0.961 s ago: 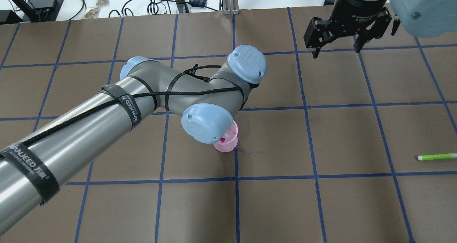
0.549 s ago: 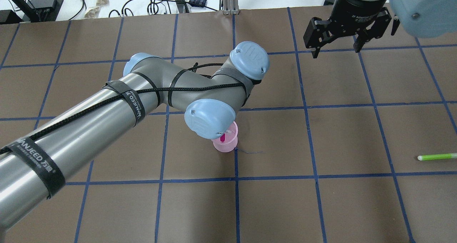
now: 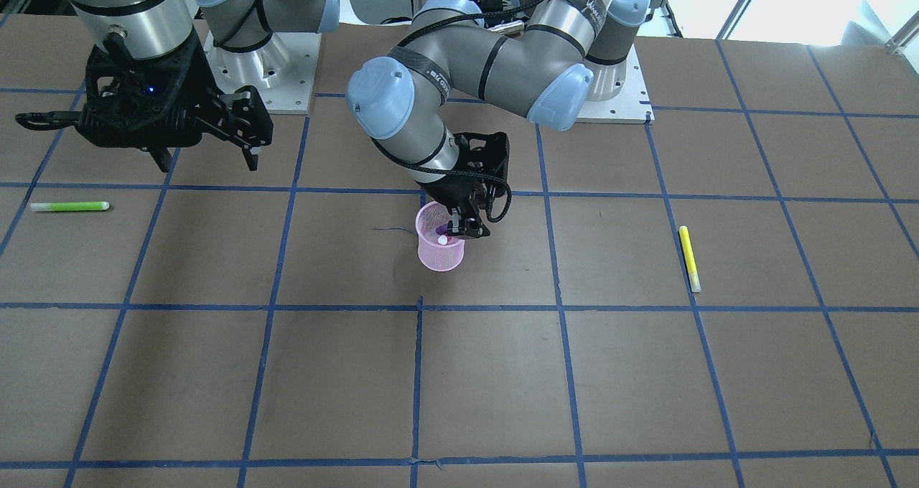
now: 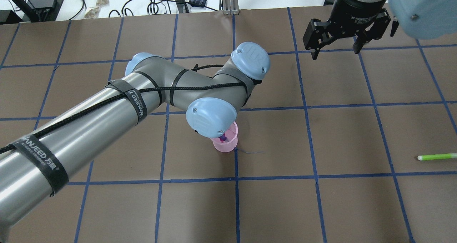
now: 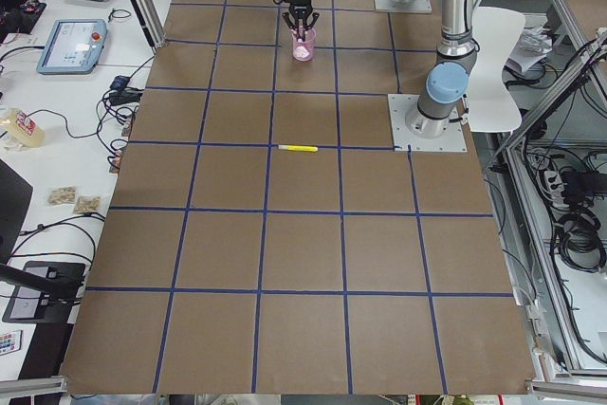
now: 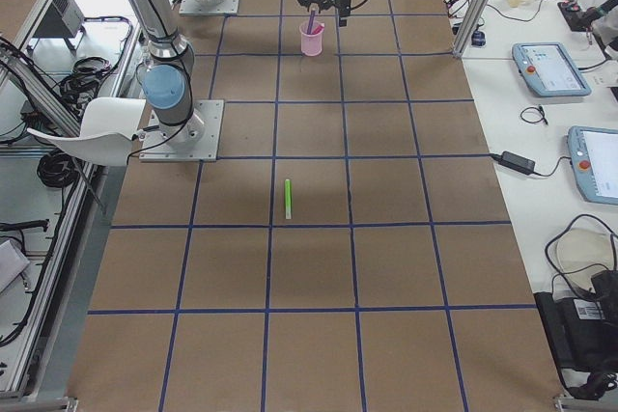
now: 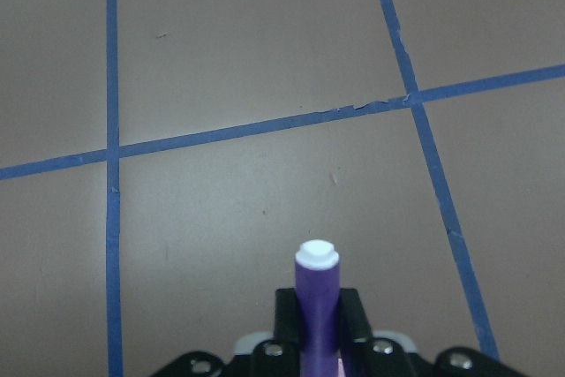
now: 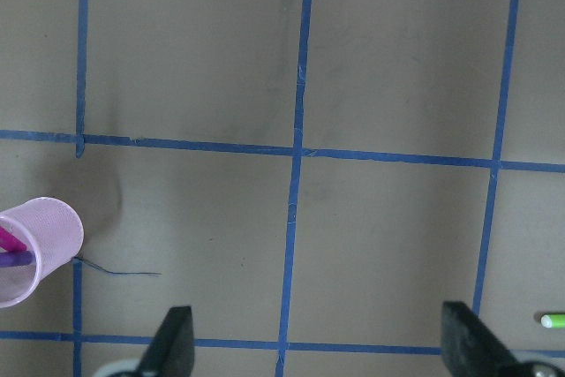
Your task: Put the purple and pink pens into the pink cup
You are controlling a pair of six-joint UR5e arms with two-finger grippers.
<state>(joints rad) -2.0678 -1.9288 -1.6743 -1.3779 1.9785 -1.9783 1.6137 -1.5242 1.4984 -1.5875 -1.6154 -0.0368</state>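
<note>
The pink mesh cup (image 3: 439, 252) stands upright near the table's middle; it also shows in the overhead view (image 4: 225, 145) and the right wrist view (image 8: 44, 245). A pink pen (image 8: 11, 240) leans inside it. My left gripper (image 3: 465, 222) is directly over the cup's rim, opening around the purple pen (image 7: 316, 293), whose lower end is inside the cup (image 4: 223, 138). In the overhead view the left wrist hides the gripper. My right gripper (image 4: 335, 53) is open and empty, hovering at the far right of the table, away from the cup.
A green pen (image 4: 437, 157) lies near the table's right edge. A yellow pen (image 3: 689, 257) lies on the robot's left side. Cables and boxes sit beyond the table's far edge.
The left arm has shifted slightly right and the purple pen now shows inside the cup, where only the pink pen showed before. The right arm is nearly still.
</note>
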